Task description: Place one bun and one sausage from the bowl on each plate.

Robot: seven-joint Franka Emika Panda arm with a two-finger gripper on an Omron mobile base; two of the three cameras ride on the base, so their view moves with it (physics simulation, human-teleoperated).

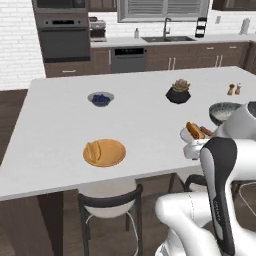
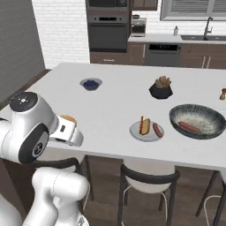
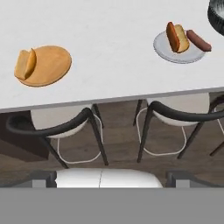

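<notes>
The orange-tan plate [image 3: 52, 65] carries one bun [image 3: 25, 64] on its left side; the same plate [image 1: 107, 154] and bun [image 1: 92, 151] sit near the counter's front edge. A bun [image 3: 177, 37] and a sausage [image 3: 199, 40] lie side by side on the light grey plate [image 3: 173, 54], which also shows further right [image 2: 140, 135]. One sausage [image 2: 190, 127] lies in the dark bowl [image 2: 197, 112]. My gripper [image 3: 111, 178] hangs open and empty off the counter's front edge, above the stools, between the two plates.
A small bowl of blue berries [image 1: 101, 98] and a black plant pot [image 1: 178, 94] stand further back on the white counter [image 1: 140, 115]. Salt and pepper shakers [image 1: 234, 89] are at the far right. Two dark-backed stools [image 3: 65, 127] stand under the front edge.
</notes>
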